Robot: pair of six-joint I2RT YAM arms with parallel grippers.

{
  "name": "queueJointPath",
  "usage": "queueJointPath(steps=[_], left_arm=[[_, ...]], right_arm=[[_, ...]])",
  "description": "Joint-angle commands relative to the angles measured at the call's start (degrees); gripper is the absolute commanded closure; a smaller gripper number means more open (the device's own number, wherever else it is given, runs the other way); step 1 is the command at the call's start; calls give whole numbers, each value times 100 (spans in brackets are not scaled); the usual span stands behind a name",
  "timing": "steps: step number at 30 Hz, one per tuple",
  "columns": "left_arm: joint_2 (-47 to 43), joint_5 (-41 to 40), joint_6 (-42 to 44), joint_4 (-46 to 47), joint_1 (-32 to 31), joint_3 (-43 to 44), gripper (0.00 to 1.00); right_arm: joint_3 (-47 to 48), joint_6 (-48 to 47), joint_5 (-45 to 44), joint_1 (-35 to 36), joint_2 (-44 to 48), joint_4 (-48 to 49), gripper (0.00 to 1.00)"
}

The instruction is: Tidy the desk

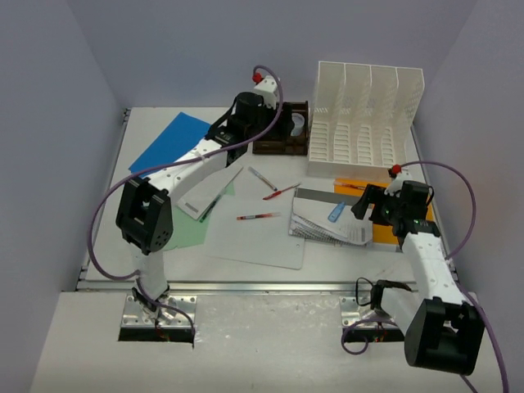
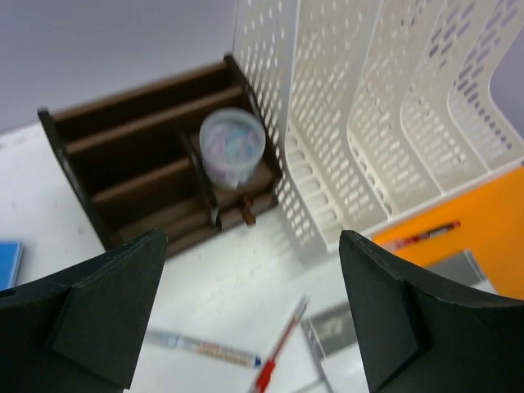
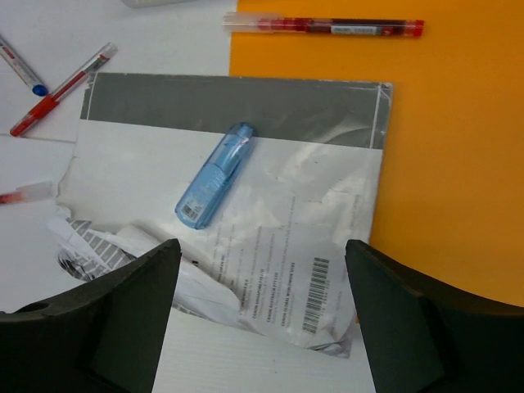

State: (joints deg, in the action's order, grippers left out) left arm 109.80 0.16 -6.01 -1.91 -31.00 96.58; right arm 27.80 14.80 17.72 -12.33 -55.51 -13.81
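The white desk (image 1: 327, 266) holds scattered papers and pens. My left gripper (image 1: 252, 121) (image 2: 253, 239) is open and empty, raised in front of the dark brown pen organizer (image 1: 282, 137) (image 2: 139, 164). Below it lie a blue-tipped pen (image 2: 205, 350) and a red pen (image 2: 278, 348). My right gripper (image 1: 372, 205) (image 3: 262, 246) is open and empty above a clear plastic sleeve of papers (image 3: 278, 262). A small blue correction-tape case (image 3: 214, 175) lies on the sleeve. A red pen (image 3: 323, 26) lies on the orange folder (image 3: 458, 164).
A white slotted file rack (image 1: 364, 123) (image 2: 385, 123) stands at the back right. A clear round tub (image 2: 232, 146) sits in the organizer. A blue sheet (image 1: 172, 139) lies at the back left, a green sheet (image 1: 192, 231) left of centre; a white sheet (image 1: 258, 241) and another red pen (image 1: 258, 216) lie mid-desk. A metal rail (image 1: 262, 287) runs along the near edge.
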Motion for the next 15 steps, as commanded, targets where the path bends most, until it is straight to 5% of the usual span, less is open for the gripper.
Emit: queueJointPath(steps=[1, 9, 15], left_arm=[[-903, -252, -403, -620, 15, -694, 15], [-1717, -1940, -955, -1415, 43, -1436, 13], [-2268, -2153, -920, -1240, 114, -2150, 9]], right_arm=[[533, 876, -1150, 966, -148, -492, 21], [1261, 1626, -2151, 1929, -1466, -1128, 35], [1644, 1877, -2085, 1971, -2670, -1249, 42]])
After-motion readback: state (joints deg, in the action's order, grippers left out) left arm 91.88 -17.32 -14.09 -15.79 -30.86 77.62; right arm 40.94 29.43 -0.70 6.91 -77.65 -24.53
